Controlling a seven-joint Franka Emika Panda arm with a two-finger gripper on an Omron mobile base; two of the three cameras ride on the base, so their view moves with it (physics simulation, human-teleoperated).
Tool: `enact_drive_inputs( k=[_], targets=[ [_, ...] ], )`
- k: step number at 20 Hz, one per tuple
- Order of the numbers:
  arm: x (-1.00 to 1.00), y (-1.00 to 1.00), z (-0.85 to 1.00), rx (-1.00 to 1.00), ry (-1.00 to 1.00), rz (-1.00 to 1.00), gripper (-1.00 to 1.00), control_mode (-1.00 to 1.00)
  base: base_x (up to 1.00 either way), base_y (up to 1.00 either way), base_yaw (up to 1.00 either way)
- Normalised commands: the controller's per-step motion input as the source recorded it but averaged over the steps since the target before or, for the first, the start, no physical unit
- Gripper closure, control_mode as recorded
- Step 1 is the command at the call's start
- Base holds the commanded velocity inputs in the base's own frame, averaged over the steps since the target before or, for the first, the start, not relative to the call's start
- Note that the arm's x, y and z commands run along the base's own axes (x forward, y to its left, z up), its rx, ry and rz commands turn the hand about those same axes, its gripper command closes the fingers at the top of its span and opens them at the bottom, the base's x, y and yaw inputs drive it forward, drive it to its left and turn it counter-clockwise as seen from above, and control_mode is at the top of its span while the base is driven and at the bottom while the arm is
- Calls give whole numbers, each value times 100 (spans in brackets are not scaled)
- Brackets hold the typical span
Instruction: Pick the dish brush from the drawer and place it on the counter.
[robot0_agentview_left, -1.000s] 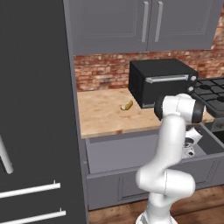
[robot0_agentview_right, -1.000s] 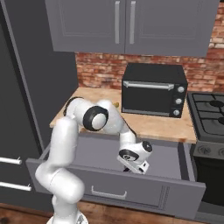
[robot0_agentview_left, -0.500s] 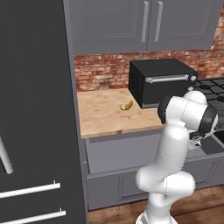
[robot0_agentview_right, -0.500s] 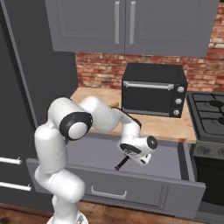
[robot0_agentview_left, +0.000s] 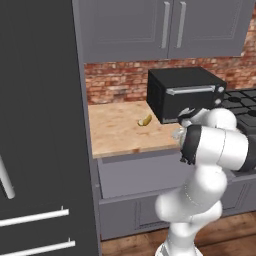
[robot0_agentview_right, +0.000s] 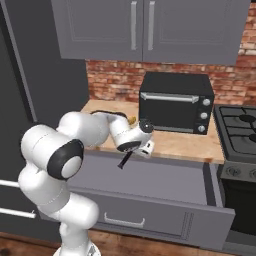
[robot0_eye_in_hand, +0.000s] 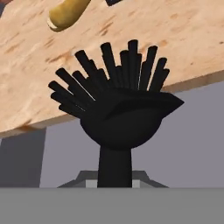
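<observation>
My pincer (robot0_agentview_right: 134, 148) is clenched on the dish brush (robot0_eye_in_hand: 116, 111), gripping it by the thin handle. In the hand view the handle comes up from the bottom edge, right between my fingertips, and the wide black head fans its bristles out just ahead of me. In the right base view the brush (robot0_agentview_right: 124, 159) hangs down and to my left as a slim dark stick, held clear over the open drawer (robot0_agentview_right: 150, 185), not touching the grey inside.

The drawer is pulled out below me, its panelled front (robot0_agentview_right: 125, 215) nearer the base than my pincer. In the left base view its grey inside (robot0_agentview_left: 135, 172) shows below my wrist.

The counter (robot0_agentview_right: 185, 142) lies just ahead of me; my pincer sits at about the height of its pale front edge. In the hand view the tan planks (robot0_eye_in_hand: 175, 39) run behind the bristles, with the pale edge crossing right behind the brush head. The brush is not on the wood; it is lifted in front of the edge.

A small curved yellow object (robot0_eye_in_hand: 68, 15) lies on the counter beyond the bristles, also seen in the left base view (robot0_agentview_left: 145, 120). A black toaster oven (robot0_agentview_right: 176, 103) stands on the counter farther ahead and to my right. The stove top (robot0_agentview_right: 240, 122) is well off to my right.
</observation>
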Motion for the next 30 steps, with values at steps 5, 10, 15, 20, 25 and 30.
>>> enact_drive_inputs(
  k=[5, 10, 15, 20, 25, 30],
  targets=[
    [56, 75, 90, -28, 2, 6, 100, -100, 0, 0, 0],
    [72, 72, 8, -20, 2, 2, 100, -100, 0, 0, 0],
    [96, 54, 0, -13, 3, 8, 100, -100, 0, 0, 0],
    [89, 17, -1, -4, 1, 16, 100, -100, 0, 0, 0],
    [48, -12, -34, 6, 0, 9, 100, -100, 0, 0, 0],
    [5, -34, -59, 15, 0, 0, 100, -100, 0, 0, 0]
  ],
)
